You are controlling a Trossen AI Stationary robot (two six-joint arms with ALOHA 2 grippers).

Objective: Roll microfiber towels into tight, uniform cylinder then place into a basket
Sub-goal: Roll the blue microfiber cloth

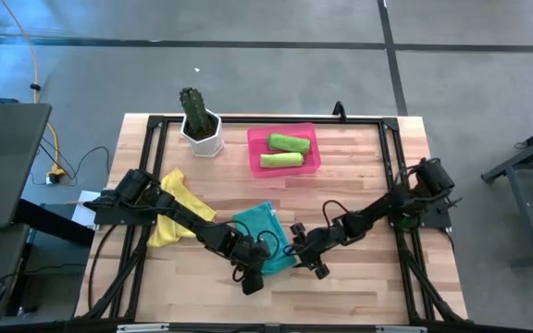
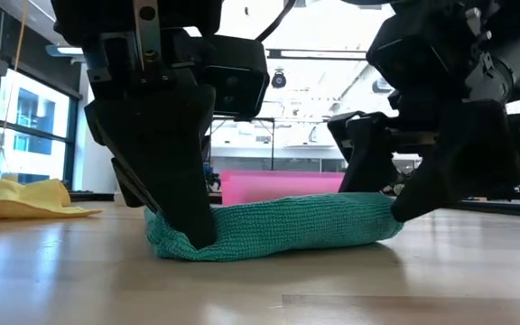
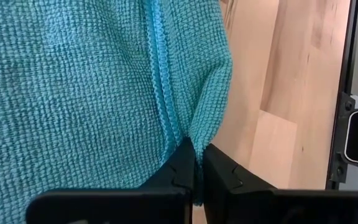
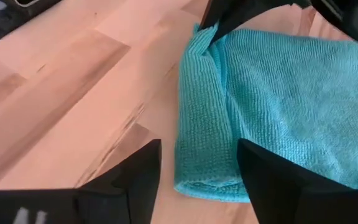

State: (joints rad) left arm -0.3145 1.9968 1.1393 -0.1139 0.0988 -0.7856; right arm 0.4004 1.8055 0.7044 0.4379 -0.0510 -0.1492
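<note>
I had the left tool (image 3: 196, 174) clamped shut on a pinch of the teal towel's (image 1: 265, 233) stitched edge, down at the near end of the cloth toward the front of the wooden surface (image 1: 359, 199). The right tool (image 4: 197, 171) sat at the towel's other side, its fingers (image 4: 269, 180) spread wide with a loosely folded corner lying between them, nothing gripped. In the low view the teal towel lay as a low, soft hump between the two tools. The yellow towel (image 1: 176, 208) lay crumpled under my left arm, close to the teal one. Two lime green towels (image 1: 285, 151) were rolled and lying side by side in the pink basket (image 1: 255, 153), just beside the potted cactus (image 1: 199, 120).
</note>
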